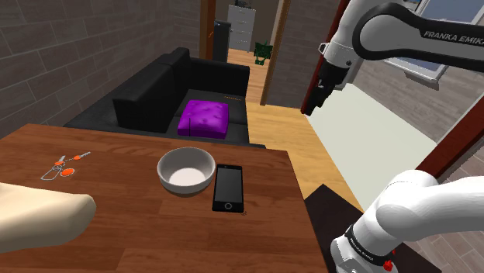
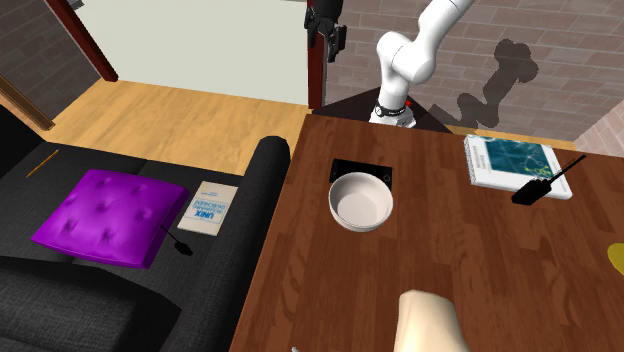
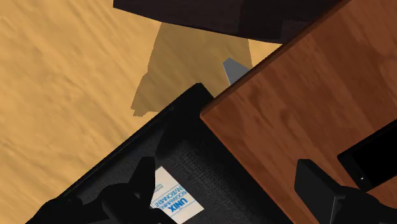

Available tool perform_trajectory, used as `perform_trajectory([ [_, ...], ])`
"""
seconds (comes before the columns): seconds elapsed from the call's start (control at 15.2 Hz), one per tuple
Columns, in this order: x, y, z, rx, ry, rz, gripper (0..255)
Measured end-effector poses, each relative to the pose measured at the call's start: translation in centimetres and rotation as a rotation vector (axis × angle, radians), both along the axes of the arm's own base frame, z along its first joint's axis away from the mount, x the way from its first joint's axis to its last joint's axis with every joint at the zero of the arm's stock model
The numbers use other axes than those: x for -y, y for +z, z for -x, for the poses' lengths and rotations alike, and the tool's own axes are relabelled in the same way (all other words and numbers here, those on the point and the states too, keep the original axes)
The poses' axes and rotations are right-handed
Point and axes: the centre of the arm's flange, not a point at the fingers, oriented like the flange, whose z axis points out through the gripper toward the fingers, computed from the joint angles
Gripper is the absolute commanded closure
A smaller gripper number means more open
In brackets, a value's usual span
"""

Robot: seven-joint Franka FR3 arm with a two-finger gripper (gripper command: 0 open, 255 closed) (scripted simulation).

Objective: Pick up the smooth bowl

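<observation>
The smooth white bowl (image 1: 186,171) sits upright near the middle of the brown wooden table (image 1: 116,233), touching a black phone (image 1: 228,187). In the second exterior view the bowl (image 2: 361,201) lies just in front of that phone (image 2: 345,167). My black gripper (image 1: 312,103) hangs high in the air beyond the table's far corner, well away from the bowl, over the floor beside the sofa. In the wrist view its fingers (image 3: 143,184) stand wide apart with nothing between them; below the gripper (image 3: 229,191) are the table corner (image 3: 299,83) and the sofa arm.
A black sofa (image 1: 167,89) with a purple cushion (image 1: 204,119) and a small book (image 2: 205,208) runs along one table edge. On the table lie keys (image 1: 62,167), a beige rounded object (image 1: 39,217), a book (image 2: 510,160) and a black handset (image 2: 545,187).
</observation>
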Motion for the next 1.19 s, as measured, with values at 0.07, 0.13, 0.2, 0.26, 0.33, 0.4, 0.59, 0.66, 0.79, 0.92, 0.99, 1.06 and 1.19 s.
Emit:
perform_trajectory([
  [0.07,0.0,0.0,0.0,0.0,0.0,0.0,0],
  [0.13,-0.5,-0.3,-0.1,0.0,-0.001,-0.003,0],
  [0.2,-1.2,-0.7,-0.3,0.0,-0.003,-0.009,0],
  [0.26,-2.0,-1.1,-0.7,0.0,-0.006,-0.015,0],
  [0.33,-3.0,-1.8,-0.9,0.0,-0.009,-0.022,0],
  [0.4,-3.9,-2.2,-1.5,0.0,-0.012,-0.029,0],
  [0.59,-7.1,-3.8,-2.4,0.0,-0.022,-0.051,0],
  [0.66,-8.4,-4.2,-3.1,0.0,-0.024,-0.059,0],
  [0.79,-10.4,-5.2,-3.6,0.001,-0.032,-0.074,0],
  [0.92,-12.6,-6.3,-4.8,0.001,-0.038,-0.089,0],
  [0.99,-13.5,-6.8,-4.9,0.001,-0.042,-0.096,0],
  [1.06,-14.6,-7.1,-5.1,0.002,-0.045,-0.104,0],
  [1.19,-16.8,-7.9,-5.9,0.002,-0.052,-0.118,0],
])
